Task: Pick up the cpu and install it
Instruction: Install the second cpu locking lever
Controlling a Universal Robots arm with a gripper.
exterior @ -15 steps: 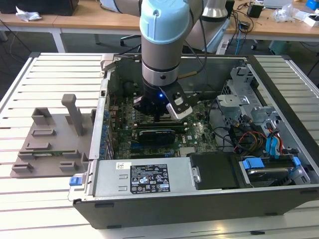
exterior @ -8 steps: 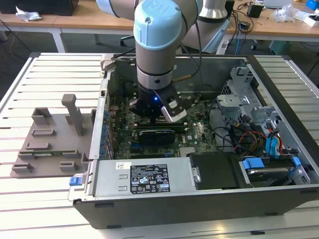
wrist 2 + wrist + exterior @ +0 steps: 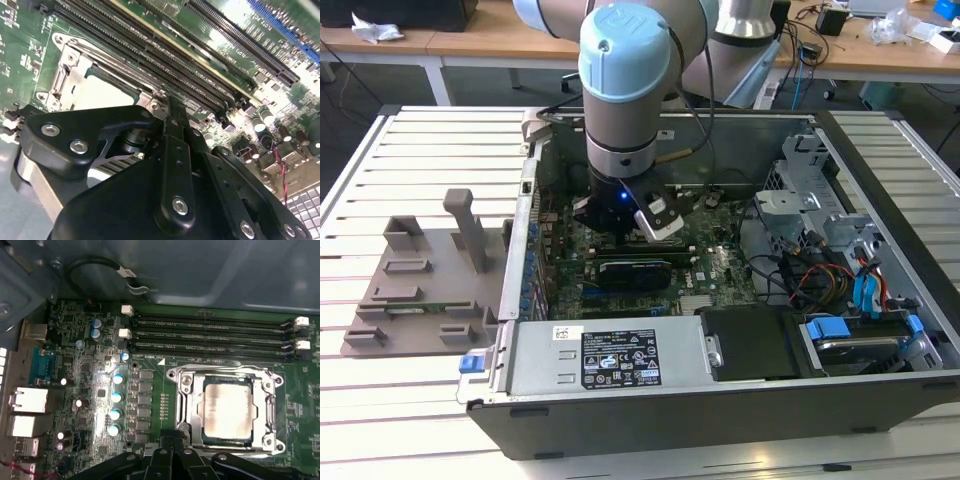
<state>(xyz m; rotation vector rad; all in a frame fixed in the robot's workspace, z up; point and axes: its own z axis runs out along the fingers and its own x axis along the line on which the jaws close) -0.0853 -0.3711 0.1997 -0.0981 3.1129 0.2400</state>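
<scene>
Slatted white worktop (image 3: 410, 420) carries my open computer case (image 3: 720, 410), with wooden desks behind it and a grey plastic tray (image 3: 420, 290) with upright posts lying at the exterior view's left of the case.

From the first wrist view I see the cpu (image 3: 226, 409) lying flat, metal top up, inside the silver socket frame (image 3: 182, 382) on the green motherboard (image 3: 90, 390). It is close to square, slightly longer in the direction that runs across the memory slots (image 3: 210, 332), and its edges sit parallel to the frame. The second wrist view catches only a pale corner of it (image 3: 107, 92); the black linkage covers the rest.

My arm (image 3: 625, 90) stands nearly vertical over the middle of the board, wrist pointed straight down into the case, a blue light glowing at the tool flange. The gripper (image 3: 172, 445) hangs just above the socket's near edge, and the chip's top is bare in the first wrist view, so nothing is pinched on it. The claw is closed, though the exterior view hides the fingertips behind the wrist.
</scene>
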